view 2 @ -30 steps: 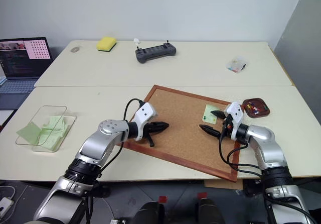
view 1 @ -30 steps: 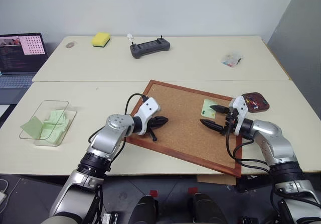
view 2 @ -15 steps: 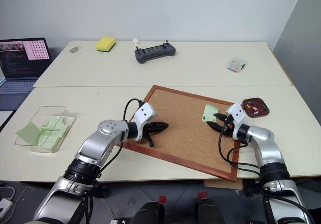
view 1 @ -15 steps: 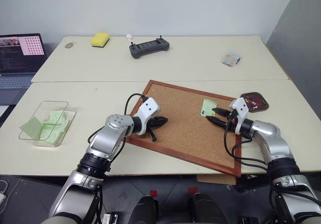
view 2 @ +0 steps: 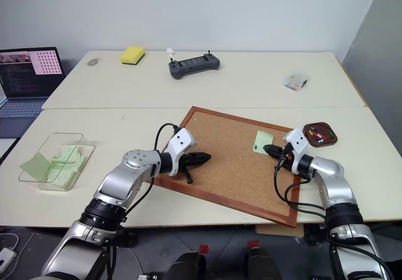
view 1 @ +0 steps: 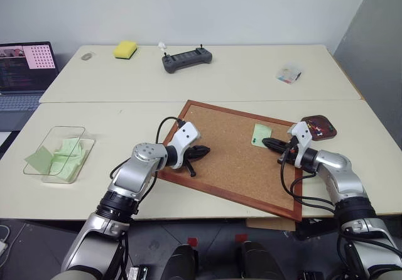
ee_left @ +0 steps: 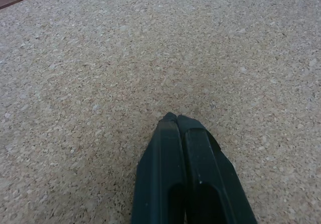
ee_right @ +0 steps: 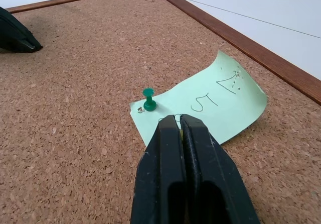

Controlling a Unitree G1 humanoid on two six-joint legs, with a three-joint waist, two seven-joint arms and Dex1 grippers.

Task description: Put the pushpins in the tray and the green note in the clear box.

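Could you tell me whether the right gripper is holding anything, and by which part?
A yellow pushpin: the right gripper holds it between its fingertips beside the green pushpin, over the green note.

text: handwritten "5" and "2" | on: pale-green square paper note (ee_right: 220, 101) pinned to the cork board; nothing else legible

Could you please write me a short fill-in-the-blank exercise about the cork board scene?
1. The green note is fixed to the cork board by a ____ pushpin.
2. The right gripper is ____, its tips at the note's edge.
3. The tray lies on the table beside the board's ____ side.
4. The clear box already holds green ____.

Missing words: green; shut; right; notes
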